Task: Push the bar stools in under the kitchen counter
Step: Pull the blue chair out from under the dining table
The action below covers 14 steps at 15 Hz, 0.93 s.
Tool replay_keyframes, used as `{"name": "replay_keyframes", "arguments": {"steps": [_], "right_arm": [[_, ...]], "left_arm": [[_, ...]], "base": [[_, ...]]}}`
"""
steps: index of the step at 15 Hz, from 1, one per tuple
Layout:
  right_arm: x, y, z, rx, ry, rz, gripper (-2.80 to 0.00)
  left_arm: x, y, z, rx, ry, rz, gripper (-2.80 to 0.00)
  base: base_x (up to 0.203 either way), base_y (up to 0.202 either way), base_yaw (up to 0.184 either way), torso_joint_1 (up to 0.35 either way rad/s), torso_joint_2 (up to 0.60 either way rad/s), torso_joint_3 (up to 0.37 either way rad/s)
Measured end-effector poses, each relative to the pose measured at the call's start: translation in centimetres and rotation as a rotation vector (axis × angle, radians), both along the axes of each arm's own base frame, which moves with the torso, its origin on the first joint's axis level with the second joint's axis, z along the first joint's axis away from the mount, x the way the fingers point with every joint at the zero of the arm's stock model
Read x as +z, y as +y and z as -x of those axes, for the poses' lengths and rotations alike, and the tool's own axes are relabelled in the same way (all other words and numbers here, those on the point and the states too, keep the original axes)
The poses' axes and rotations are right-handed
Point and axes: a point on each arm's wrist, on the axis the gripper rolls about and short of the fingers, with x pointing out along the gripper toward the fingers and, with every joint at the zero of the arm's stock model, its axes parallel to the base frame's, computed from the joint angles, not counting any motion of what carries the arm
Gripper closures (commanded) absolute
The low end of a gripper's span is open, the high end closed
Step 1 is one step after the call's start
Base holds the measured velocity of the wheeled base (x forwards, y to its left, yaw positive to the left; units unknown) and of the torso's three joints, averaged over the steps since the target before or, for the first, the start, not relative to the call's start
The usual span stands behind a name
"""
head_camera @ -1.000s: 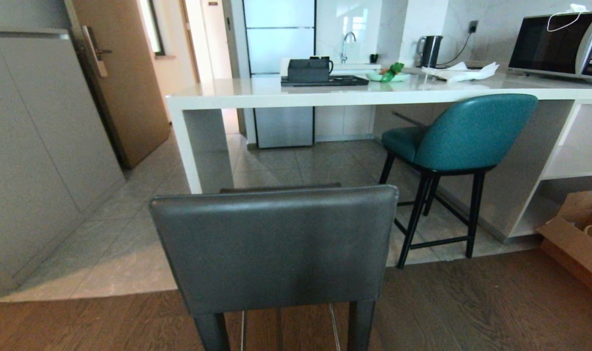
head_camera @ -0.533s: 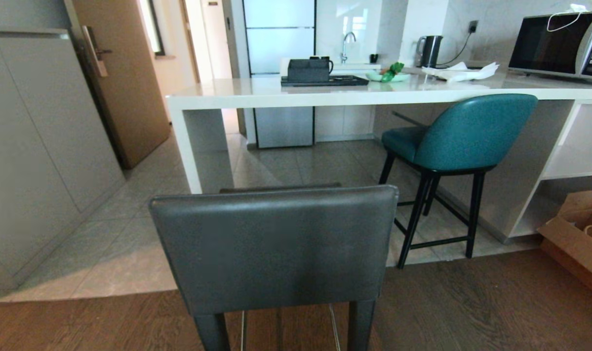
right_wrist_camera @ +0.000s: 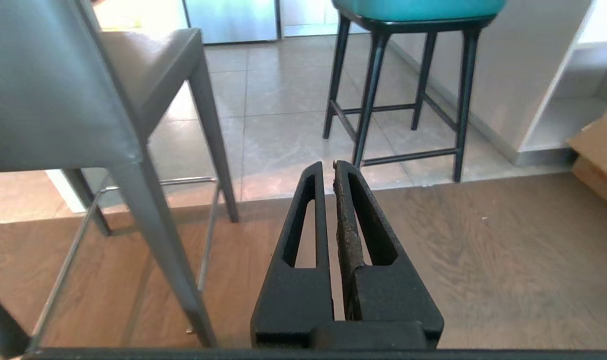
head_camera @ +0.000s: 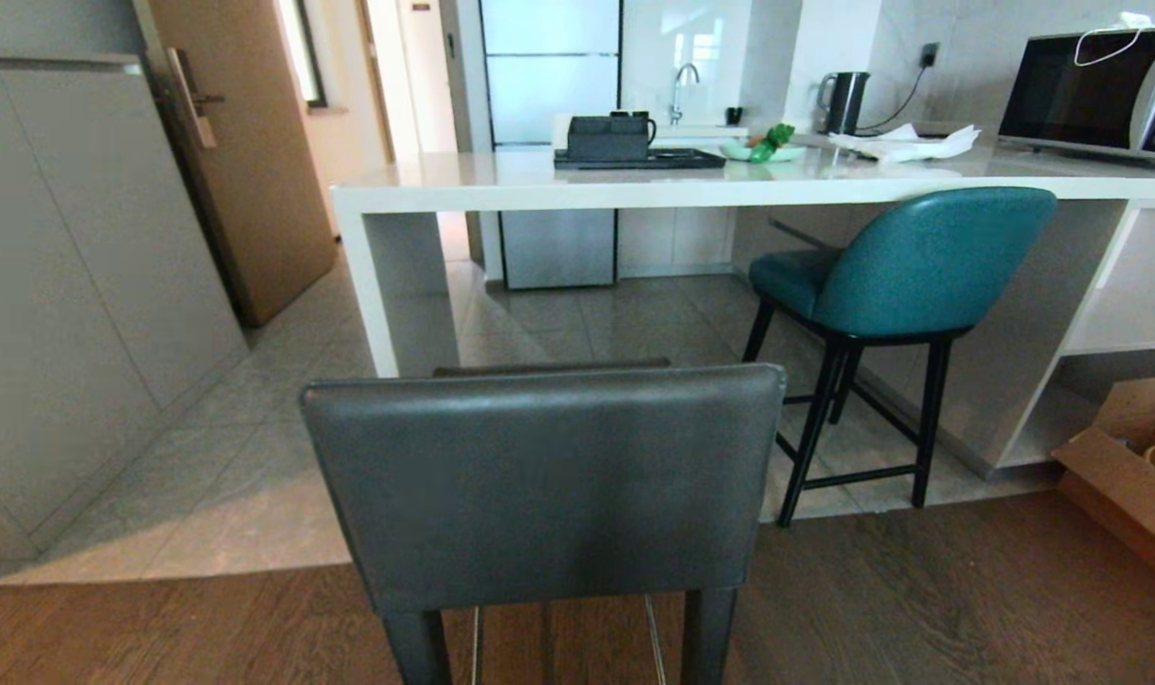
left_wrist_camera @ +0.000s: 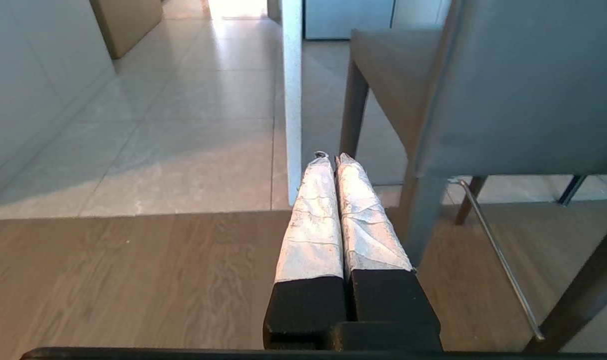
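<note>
A brown door (head_camera: pixel 244 162) stands at the upper left. The white stone counter (head_camera: pixel 635 185) runs across the top, with a black tray (head_camera: pixel 635 152), kettle (head_camera: pixel 844 100) and microwave (head_camera: pixel 1091 90) on it. The boxy grey stool (head_camera: pixel 539 485) fills the bottom middle, on the wood floor and out from the counter. The round teal stool (head_camera: pixel 910 262) sits partly under it, right. A cardboard box (head_camera: pixel 1125 466) lies at lower right. The left gripper (left_wrist_camera: pixel 328 160) and right gripper (right_wrist_camera: pixel 328 167) hang low beside the grey stool, fingers together, holding nothing.
</note>
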Motion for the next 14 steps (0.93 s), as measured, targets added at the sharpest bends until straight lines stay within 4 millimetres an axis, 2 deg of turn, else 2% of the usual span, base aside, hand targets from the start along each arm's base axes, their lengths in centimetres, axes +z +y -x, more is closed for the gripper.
{"name": "replay_keyframes", "arguments": {"steps": [14], "right_arm": [[0.00, -0.01, 0.00, 0.001, 0.000, 0.000, 0.00]], "left_arm": [[0.00, 0.00, 0.00, 0.000, 0.000, 0.000, 0.00]], "base": [[0.000, -0.188, 0.002, 0.002, 0.00, 0.002]]}}
